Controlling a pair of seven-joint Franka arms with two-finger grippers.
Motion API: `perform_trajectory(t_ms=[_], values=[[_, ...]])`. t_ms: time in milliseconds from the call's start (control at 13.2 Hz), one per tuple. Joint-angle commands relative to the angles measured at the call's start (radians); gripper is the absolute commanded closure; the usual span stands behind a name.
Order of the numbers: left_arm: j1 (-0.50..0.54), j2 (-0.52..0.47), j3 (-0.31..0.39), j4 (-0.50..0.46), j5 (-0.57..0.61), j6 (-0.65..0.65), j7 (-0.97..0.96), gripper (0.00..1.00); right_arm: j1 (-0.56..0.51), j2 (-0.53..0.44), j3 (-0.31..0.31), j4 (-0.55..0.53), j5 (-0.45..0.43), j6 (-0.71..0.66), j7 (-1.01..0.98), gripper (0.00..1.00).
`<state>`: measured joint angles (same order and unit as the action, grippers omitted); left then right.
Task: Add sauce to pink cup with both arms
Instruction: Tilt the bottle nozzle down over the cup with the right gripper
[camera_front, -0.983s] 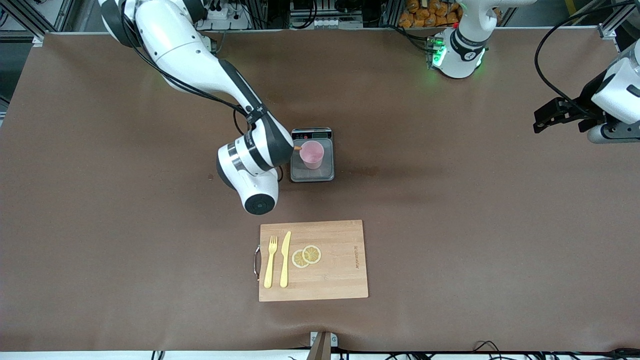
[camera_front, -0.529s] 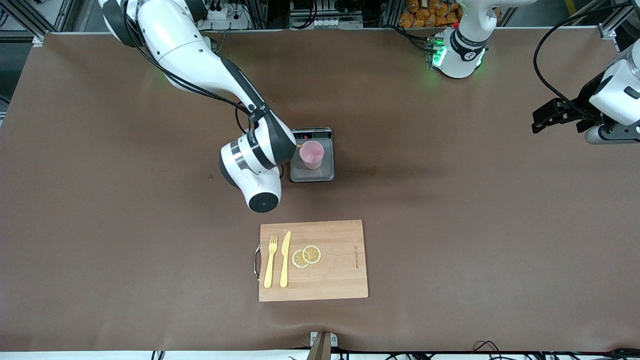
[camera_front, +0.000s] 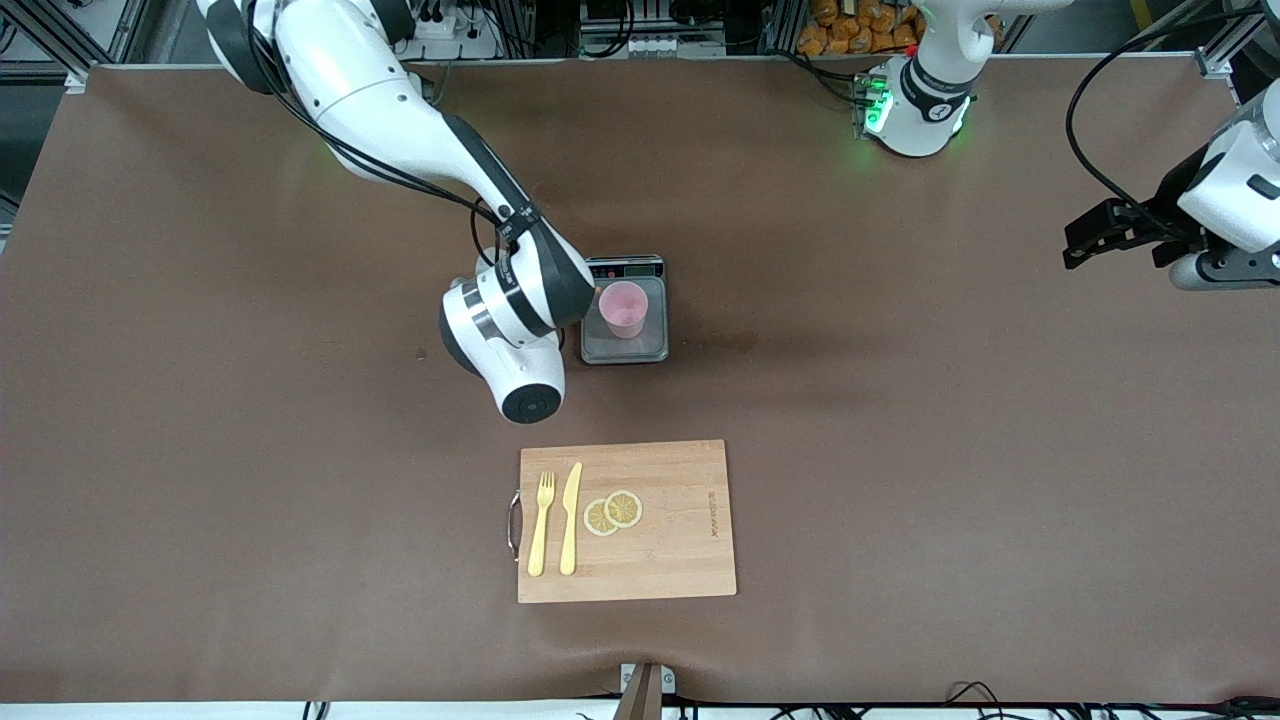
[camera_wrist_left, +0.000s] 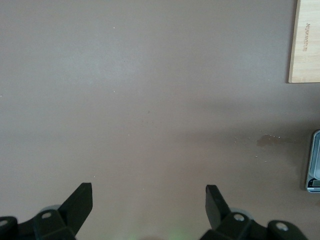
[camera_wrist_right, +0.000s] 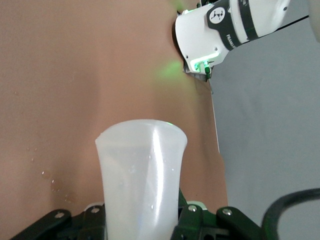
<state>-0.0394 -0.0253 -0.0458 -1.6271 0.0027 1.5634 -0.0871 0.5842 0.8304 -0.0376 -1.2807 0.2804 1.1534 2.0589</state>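
Observation:
The pink cup (camera_front: 623, 308) stands on a grey scale (camera_front: 625, 345) mid-table. My right arm's wrist (camera_front: 515, 320) hangs right beside the cup, toward the right arm's end, and hides its own gripper and the sauce in the front view. In the right wrist view the right gripper (camera_wrist_right: 141, 222) is shut on the sauce (camera_wrist_right: 141, 175), a translucent whitish bottle whose flat base faces the camera; its nozzle is hidden. My left gripper (camera_front: 1080, 245) waits over the left arm's end of the table, open, with only bare table between its fingers (camera_wrist_left: 80, 200).
A wooden cutting board (camera_front: 680, 560) lies nearer the front camera than the scale, with a yellow fork (camera_front: 541, 522), a yellow knife (camera_front: 570, 518) and two lemon slices (camera_front: 613, 512) on it. Small wet spots (camera_wrist_right: 50, 182) mark the table. The left arm's base (camera_front: 915, 105) glows green.
The right wrist has shifted slightly toward the cup. The orange nozzle tip that showed at the cup's rim is now hidden under the wrist. The left gripper has barely moved.

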Motion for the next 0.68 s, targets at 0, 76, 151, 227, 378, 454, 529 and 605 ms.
perform_trajectory(t_ms=[0,76,151,227,378,454,529,605], values=[[-0.002,-0.021,0.007,-0.016,-0.023,0.018,0.009,0.0,0.016,0.016,-0.005,0.044,-0.02,-0.041,0.036,0.69],[-0.002,-0.021,0.007,-0.016,-0.023,0.018,0.009,0.0,0.014,0.021,-0.005,0.061,-0.018,-0.046,0.047,0.7],[-0.002,-0.021,0.007,-0.014,-0.023,0.018,0.009,0.0,0.014,0.041,-0.004,0.104,-0.012,-0.076,0.061,0.72],[-0.001,-0.022,0.007,-0.014,-0.023,0.018,0.009,0.0,0.013,0.064,-0.004,0.145,-0.012,-0.11,0.075,0.72],[0.003,-0.024,0.009,-0.013,-0.023,0.021,0.009,0.0,0.016,0.076,-0.005,0.158,-0.014,-0.121,0.089,0.71],[0.006,-0.024,0.009,-0.014,-0.023,0.024,0.009,0.0,0.014,0.078,-0.005,0.156,-0.017,-0.129,0.089,0.71],[0.006,-0.024,0.009,-0.014,-0.024,0.024,0.009,0.0,0.016,0.082,-0.005,0.158,-0.017,-0.132,0.09,0.71],[0.006,-0.024,0.009,-0.013,-0.023,0.024,0.009,0.0,0.019,0.082,-0.005,0.159,-0.017,-0.135,0.096,0.71]])
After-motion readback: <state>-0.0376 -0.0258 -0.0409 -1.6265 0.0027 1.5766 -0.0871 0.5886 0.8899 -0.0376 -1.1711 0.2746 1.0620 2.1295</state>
